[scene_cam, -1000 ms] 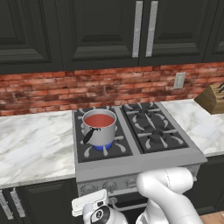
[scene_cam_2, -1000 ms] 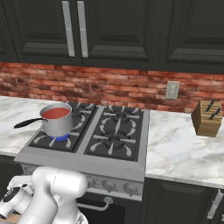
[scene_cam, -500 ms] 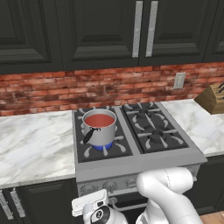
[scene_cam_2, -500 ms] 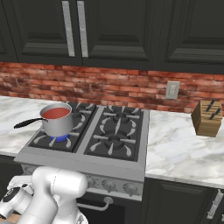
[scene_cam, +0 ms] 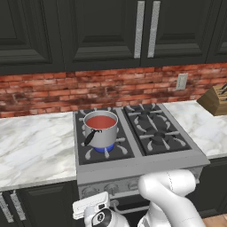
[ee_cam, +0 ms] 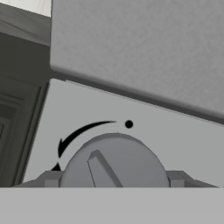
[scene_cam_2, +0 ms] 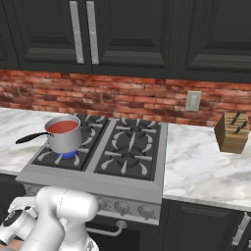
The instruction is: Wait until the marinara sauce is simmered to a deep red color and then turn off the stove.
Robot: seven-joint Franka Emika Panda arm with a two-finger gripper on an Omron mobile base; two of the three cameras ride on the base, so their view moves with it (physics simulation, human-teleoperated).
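The stove [scene_cam: 146,162] holds a small steel saucepan [scene_cam: 101,133] on its front left burner. The marinara sauce [scene_cam: 100,121] fills the pan as a smooth red disc, seen from the other side as marinara sauce [scene_cam_2: 63,127]. A blue flame [scene_cam: 105,149] burns under the pan. My hand [scene_cam: 91,208] is pressed low against the stove's front panel at its left end. Close up, my gripper [ee_cam: 113,179] straddles a round grey knob [ee_cam: 114,162], with one fingertip [ee_cam: 50,178] against each side. The knob's ridge points up and left, toward a curved black arrow [ee_cam: 76,133].
More knobs [scene_cam_2: 145,212] and the oven handle [scene_cam_2: 105,230] line the stove front. A wooden knife block [scene_cam_2: 231,132] stands on the marble counter [scene_cam_2: 206,169] to the right. Dark cabinets hang above a brick backsplash. My arm's white elbow [scene_cam: 170,188] rises before the stove.
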